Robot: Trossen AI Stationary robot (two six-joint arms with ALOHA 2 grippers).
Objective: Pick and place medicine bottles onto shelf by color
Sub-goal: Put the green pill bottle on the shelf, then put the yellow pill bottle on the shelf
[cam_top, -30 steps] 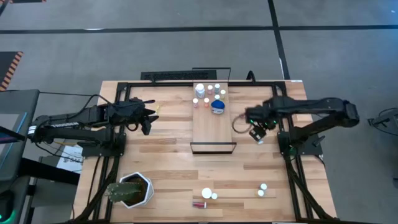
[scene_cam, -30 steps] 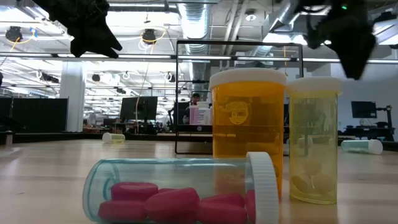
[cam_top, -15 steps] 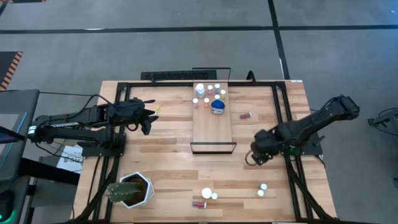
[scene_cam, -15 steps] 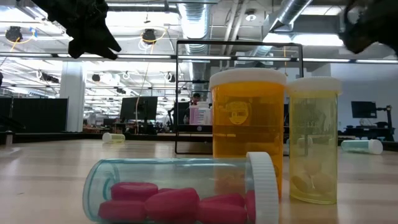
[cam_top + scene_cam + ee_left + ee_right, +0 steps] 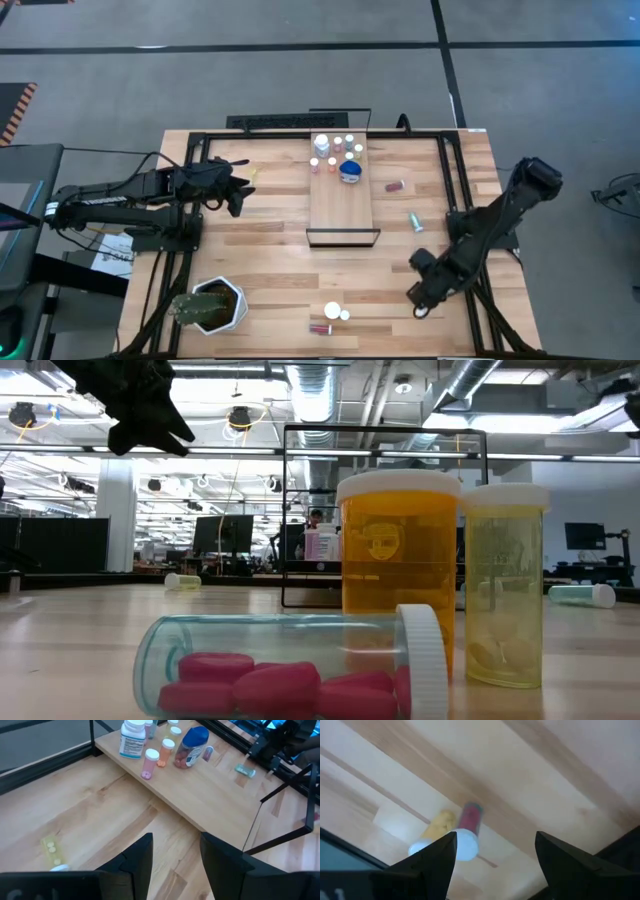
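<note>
**Right gripper low over near-right bottles, left arm waiting**

The slatted wooden tabletop [image 5: 270, 250] sat on a grey concrete floor crossed by dark lines. The shelf [image 5: 342, 195], a long light-wood board with a thin dark frame at its near end, lay at the table's middle. At its far end stood a cluster of medicine bottles [image 5: 337, 152], among them a wider blue bottle [image 5: 350, 172]. Right of the shelf, a small red bottle [image 5: 395, 185] and a pale green vial [image 5: 413, 221] lay on the table. At the near edge sat 2 white-capped bottles [image 5: 335, 312] and a pink-pill vial [image 5: 290, 668] on its side.

The right gripper [image 5: 422, 297] hung low at the near right, fingers spread wide and empty; between them its wrist camera showed a red vial [image 5: 468, 820] and a yellow vial [image 5: 439, 824] standing side by side. The left gripper [image 5: 238, 186] hovered at the far left, fingers [image 5: 137, 857] parted with nothing between them.

A white hexagonal plant pot [image 5: 212, 305] stood near left. Beyond the table lay an open office with monitors and ceiling ducts.
</note>
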